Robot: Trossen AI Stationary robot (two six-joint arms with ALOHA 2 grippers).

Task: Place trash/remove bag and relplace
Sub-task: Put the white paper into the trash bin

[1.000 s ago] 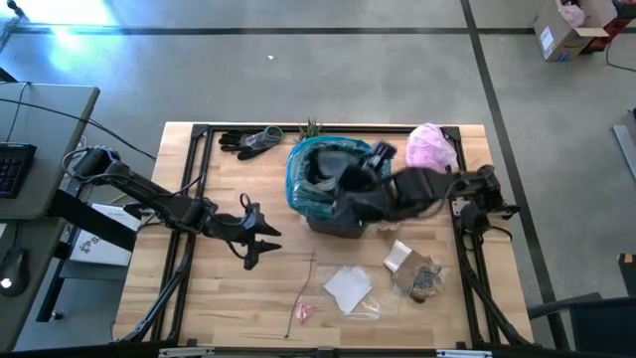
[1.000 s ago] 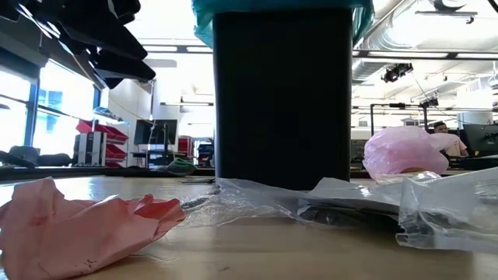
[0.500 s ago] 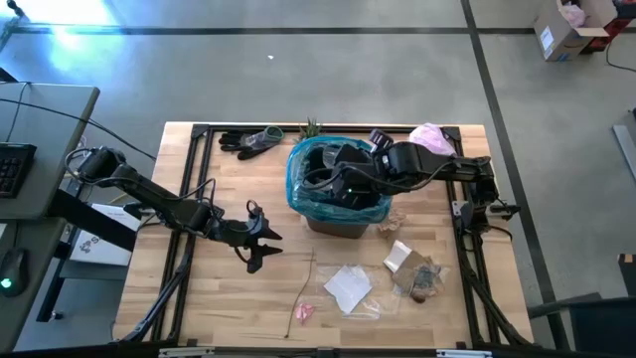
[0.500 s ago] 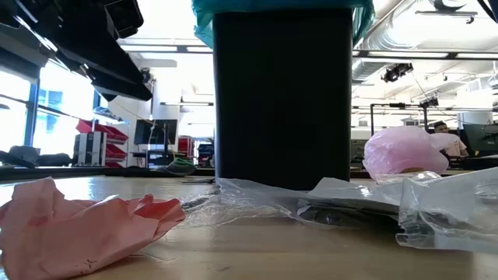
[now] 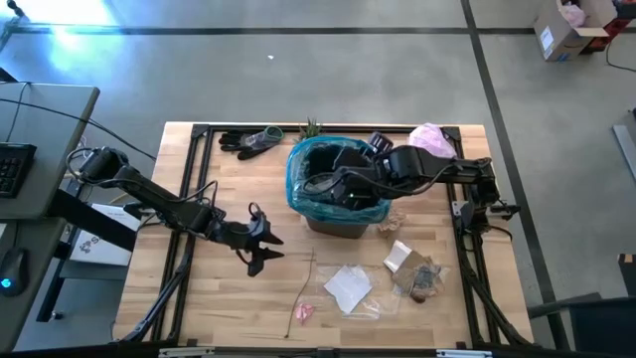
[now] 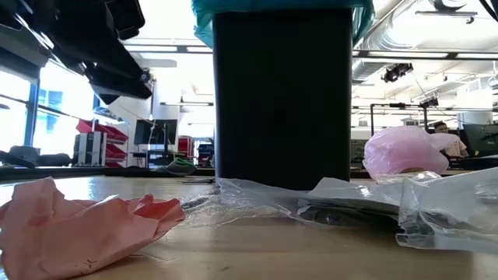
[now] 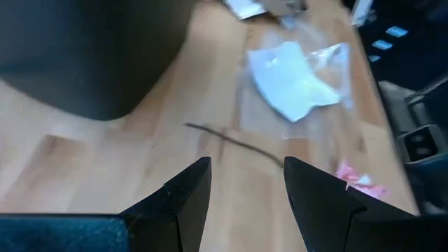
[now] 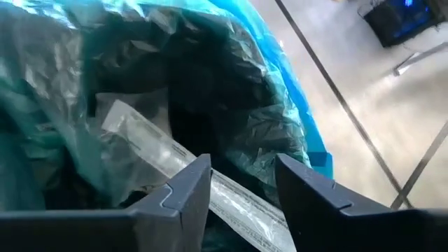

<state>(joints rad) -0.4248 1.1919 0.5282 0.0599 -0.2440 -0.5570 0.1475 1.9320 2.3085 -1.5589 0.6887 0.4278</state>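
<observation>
Over the bin at counter centre: right hand [image 5: 333, 186] parted above the bag [image 5: 303, 189], a long silvery wrapper [image 8: 175, 157] lying inside.
Right hand fingers spread, gripping nothing; wrapper rests in the teal liner just past its fingertips. Left hand [image 5: 260, 242] hovers left of the bin, released, empty. Paper scraps [image 5: 348, 286], clear wrappers and brownish lump [image 5: 425, 280] lie on the counter [image 5: 219, 298] near side.

A dark bin [image 6: 282, 97] stands behind crumpled pink paper [image 6: 82, 229].
</observation>
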